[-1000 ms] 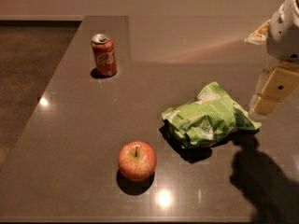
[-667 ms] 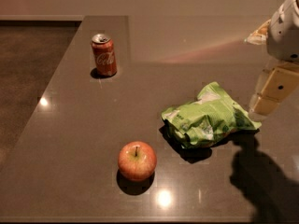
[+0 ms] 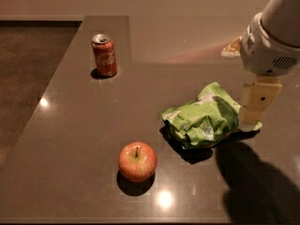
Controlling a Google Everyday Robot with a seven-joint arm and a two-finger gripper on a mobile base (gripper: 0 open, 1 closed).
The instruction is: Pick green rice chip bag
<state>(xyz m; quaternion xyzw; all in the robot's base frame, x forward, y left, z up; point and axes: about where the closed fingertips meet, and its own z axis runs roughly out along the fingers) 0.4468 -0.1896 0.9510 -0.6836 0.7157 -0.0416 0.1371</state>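
Right now the green rice chip bag (image 3: 204, 118) lies crumpled on the table (image 3: 84, 125), right of the apple (image 3: 137, 161). The gripper (image 3: 252, 118) hangs at its right edge; it is open. The bag is probably light, soft and slippery, so a raised fold looks best to pinch.

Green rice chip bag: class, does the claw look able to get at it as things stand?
Probably yes. The claw hangs beside the green rice chip bag, at its edge, with nothing between them; the apple and soda can sit well away.
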